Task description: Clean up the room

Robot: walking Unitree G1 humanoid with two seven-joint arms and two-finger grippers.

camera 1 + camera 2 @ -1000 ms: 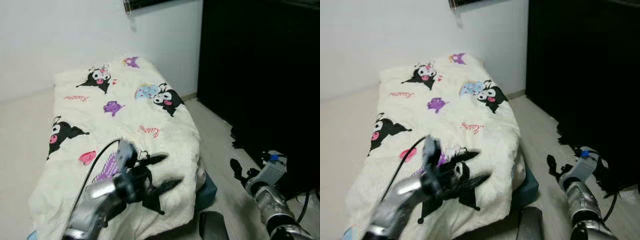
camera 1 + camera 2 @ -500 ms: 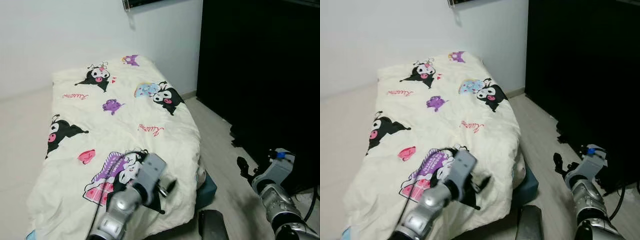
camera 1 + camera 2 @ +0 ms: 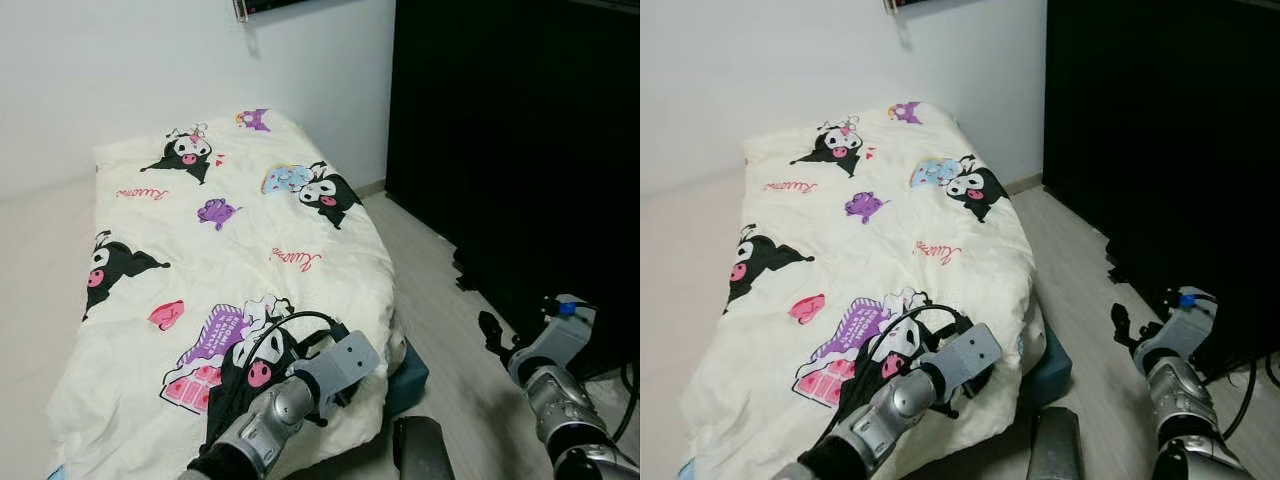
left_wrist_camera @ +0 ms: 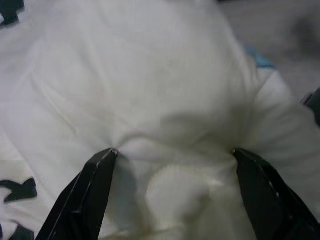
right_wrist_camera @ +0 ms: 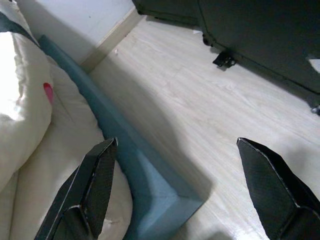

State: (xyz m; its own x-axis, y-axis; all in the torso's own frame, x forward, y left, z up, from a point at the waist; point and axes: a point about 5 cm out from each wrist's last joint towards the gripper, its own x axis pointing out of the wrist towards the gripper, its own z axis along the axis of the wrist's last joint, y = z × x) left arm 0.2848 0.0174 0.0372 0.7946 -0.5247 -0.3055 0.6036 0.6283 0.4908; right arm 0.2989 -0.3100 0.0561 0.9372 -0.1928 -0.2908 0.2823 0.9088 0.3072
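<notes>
Left gripper (image 4: pixel 172 155) jaws spread wide, tips pressed into the quilt (image 3: pixel 250 240) on the bed. Right gripper (image 5: pixel 175 145) jaws wide open over the floor (image 5: pixel 210 100), gripping nothing.

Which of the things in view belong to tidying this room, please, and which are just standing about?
Part of the job:
- quilt, spread over the bed
- left hand, fingers open, tips pressed into the quilt's near corner
- blue bed base under it

Standing about:
- black wardrobe
- right hand, open above the floor
- white wall

A cream cartoon-print comforter (image 3: pixel 230 250) is lying spread over the cream mattress, which is sitting on a blue bed base.
</notes>
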